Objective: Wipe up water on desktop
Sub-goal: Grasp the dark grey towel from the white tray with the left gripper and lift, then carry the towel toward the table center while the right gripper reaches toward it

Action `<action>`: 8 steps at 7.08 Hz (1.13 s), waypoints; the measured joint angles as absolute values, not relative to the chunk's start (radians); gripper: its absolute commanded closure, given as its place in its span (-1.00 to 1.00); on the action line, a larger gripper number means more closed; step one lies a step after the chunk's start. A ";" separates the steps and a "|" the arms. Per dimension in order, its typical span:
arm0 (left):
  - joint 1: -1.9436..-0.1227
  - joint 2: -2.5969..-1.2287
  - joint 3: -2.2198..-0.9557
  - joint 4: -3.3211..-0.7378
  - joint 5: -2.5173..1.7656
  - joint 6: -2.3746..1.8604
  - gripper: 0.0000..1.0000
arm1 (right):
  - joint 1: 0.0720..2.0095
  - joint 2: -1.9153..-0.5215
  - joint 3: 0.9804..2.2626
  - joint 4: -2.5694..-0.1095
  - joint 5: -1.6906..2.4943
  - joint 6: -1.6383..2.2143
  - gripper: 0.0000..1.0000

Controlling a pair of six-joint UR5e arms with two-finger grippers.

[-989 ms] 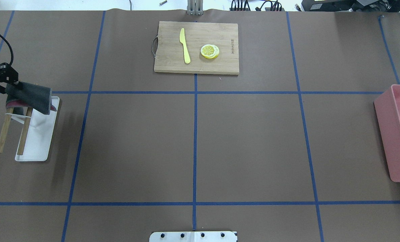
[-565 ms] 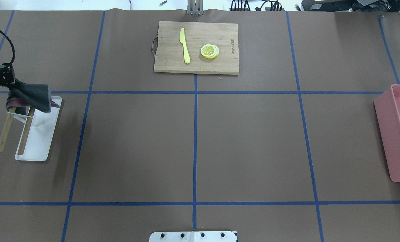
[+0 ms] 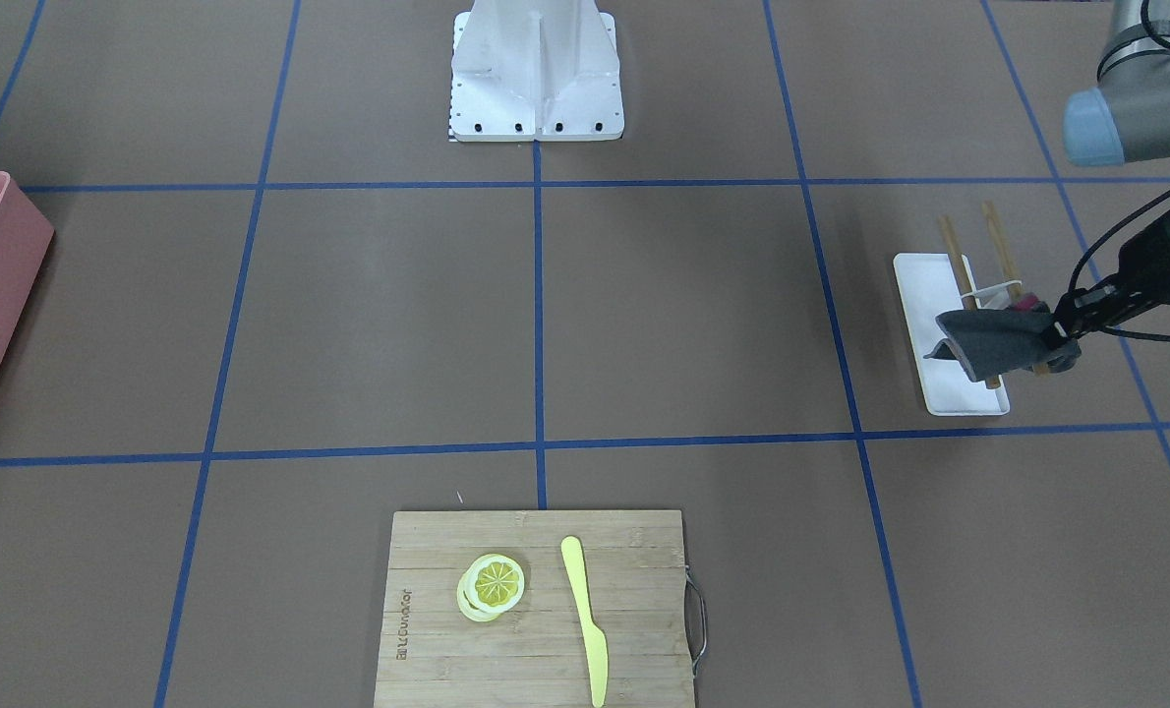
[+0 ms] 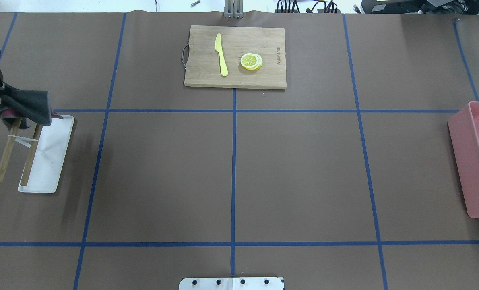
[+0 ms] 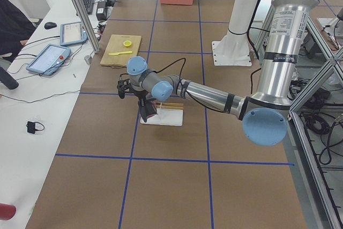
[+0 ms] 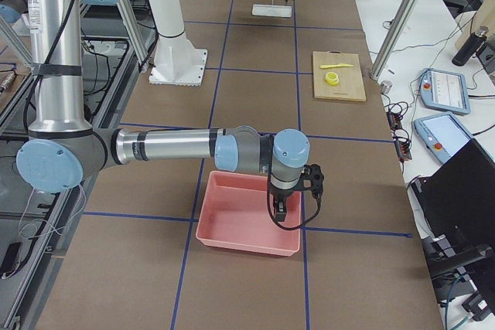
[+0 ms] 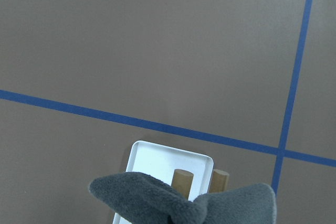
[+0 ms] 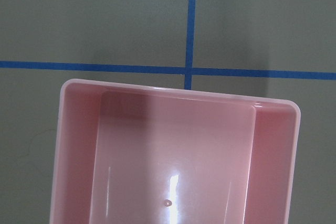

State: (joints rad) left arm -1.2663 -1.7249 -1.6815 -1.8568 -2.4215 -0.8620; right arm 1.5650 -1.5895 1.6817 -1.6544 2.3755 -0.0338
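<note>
I see my left gripper clamped on a dark grey cloth held over the end of the white tray, above the blue-taped brown desktop, while my right gripper hangs over the pink bin and holds nothing.

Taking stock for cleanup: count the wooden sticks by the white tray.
2. One stick sits over the white tray's edge, the other just outside it over the desktop; the gray cloth covers their far ends.
</note>
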 measured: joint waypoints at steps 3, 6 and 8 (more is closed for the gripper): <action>-1.333 -1.879 -1.699 -1.662 -2.503 -0.959 1.00 | 1.533 -1.591 1.732 -1.592 2.399 -0.032 -1.00; -1.268 -2.041 -1.707 -1.614 -2.498 -1.292 1.00 | 1.458 -1.557 1.769 -1.446 2.495 0.097 -1.00; -1.158 -2.135 -1.711 -1.615 -2.434 -1.511 1.00 | 1.357 -1.480 1.814 -1.380 2.511 0.174 -1.00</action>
State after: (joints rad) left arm -1.1582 -2.1350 -1.7112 -1.6147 -2.4336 -1.5113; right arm 1.3569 -1.4796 1.8142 -1.3799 2.5110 0.1745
